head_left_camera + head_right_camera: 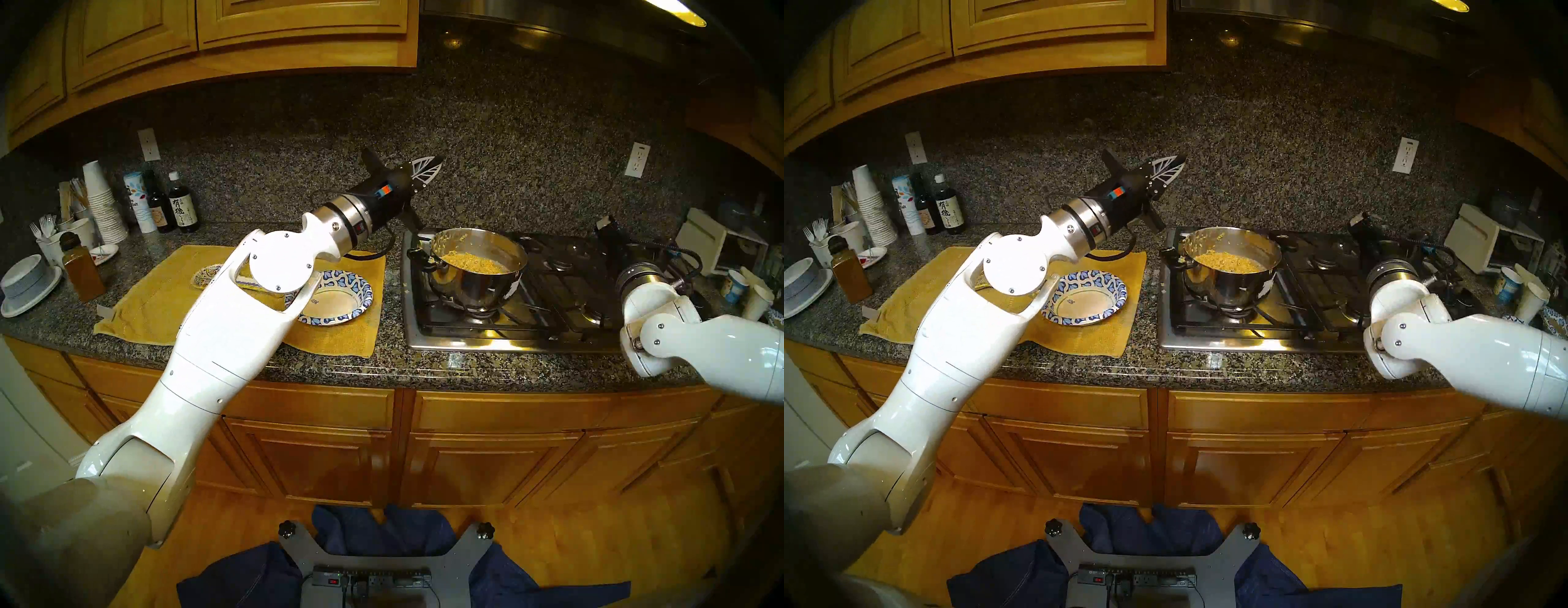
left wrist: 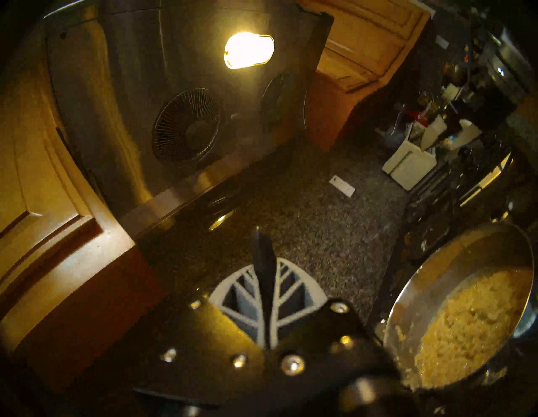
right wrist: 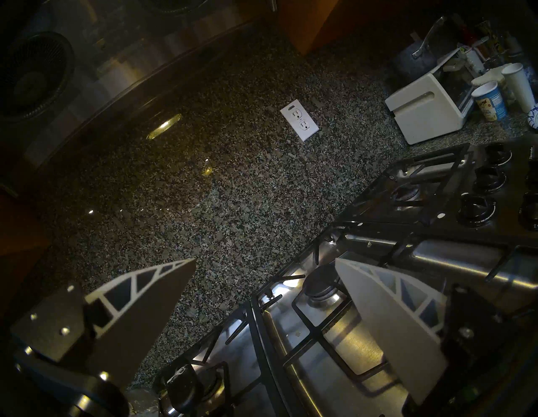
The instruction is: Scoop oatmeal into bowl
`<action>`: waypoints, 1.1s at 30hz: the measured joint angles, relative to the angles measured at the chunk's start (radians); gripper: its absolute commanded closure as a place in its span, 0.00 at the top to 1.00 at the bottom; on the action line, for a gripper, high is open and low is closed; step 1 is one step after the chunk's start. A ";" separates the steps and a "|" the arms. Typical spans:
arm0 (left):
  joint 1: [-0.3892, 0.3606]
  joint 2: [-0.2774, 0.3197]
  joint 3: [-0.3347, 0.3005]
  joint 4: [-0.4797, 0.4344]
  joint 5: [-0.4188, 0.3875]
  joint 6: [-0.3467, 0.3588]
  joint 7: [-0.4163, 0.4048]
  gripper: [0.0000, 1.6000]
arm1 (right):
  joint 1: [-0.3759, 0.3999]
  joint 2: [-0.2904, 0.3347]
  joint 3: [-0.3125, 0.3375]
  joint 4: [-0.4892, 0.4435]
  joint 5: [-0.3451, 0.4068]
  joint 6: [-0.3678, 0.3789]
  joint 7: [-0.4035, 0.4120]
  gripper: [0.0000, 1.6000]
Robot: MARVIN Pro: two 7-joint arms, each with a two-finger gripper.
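Note:
The oatmeal [image 1: 475, 261] is a yellowish-tan mush lying in a shiny steel pot [image 1: 471, 293] on the left burner of the stove. The blue-and-white paper bowl [image 1: 360, 293] sits empty on a yellow cloth left of the stove, partly hidden by my left arm. My left gripper [image 1: 439, 161] is shut and raised high, up and to the left of the pot, pointing at the backsplash. In the left wrist view the left gripper [image 2: 265, 256] has a thin dark strip between its fingers that I cannot identify, with the oatmeal [image 2: 465, 329] at the lower right. My right gripper [image 3: 265, 259] is open and empty over the stove's right burners.
The yellow cloth [image 1: 339, 335] also bears a small patterned dish [image 1: 205, 271] behind my left arm. Stacked grey-and-white bowls [image 1: 27, 280], paper cups [image 1: 99, 199] and bottles [image 1: 182, 208] crowd the left counter. A white toaster [image 1: 717, 246] and cups [image 1: 755, 297] stand at the right.

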 measured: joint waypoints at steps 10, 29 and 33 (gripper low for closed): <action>-0.069 -0.082 -0.013 0.036 -0.189 0.100 -0.137 0.00 | 0.000 0.000 0.000 0.000 0.000 0.000 0.000 1.00; -0.131 -0.184 -0.026 0.110 -0.395 0.239 -0.274 0.00 | 0.000 0.000 0.000 0.000 0.000 0.000 0.000 1.00; -0.138 -0.202 -0.024 0.124 -0.407 0.242 -0.285 0.00 | 0.000 0.000 0.000 0.000 0.000 0.000 0.000 1.00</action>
